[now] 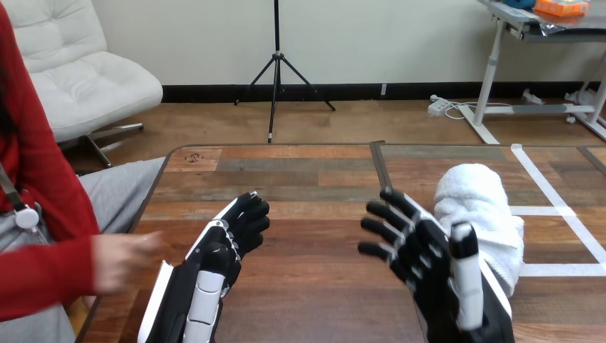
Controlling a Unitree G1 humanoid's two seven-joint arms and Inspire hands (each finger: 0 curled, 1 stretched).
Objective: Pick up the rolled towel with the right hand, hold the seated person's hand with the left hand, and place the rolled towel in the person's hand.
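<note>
A white rolled towel [480,214] lies on the wooden table [314,179] at the right. My right hand [429,254] hovers just left of it, palm turned inward and fingers spread straight, holding nothing. Left of centre, my left hand [227,236] reaches forward over the table with its fingers relaxed and slightly bent, also holding nothing. The person's hand [121,259] comes in from the left over the table's near left edge, a short gap away from my left hand, not touching it.
White tape lines [554,207] mark a box on the table's right part, to the right of the towel. A seam [379,168] runs down the table's middle. The person sits close against the left edge.
</note>
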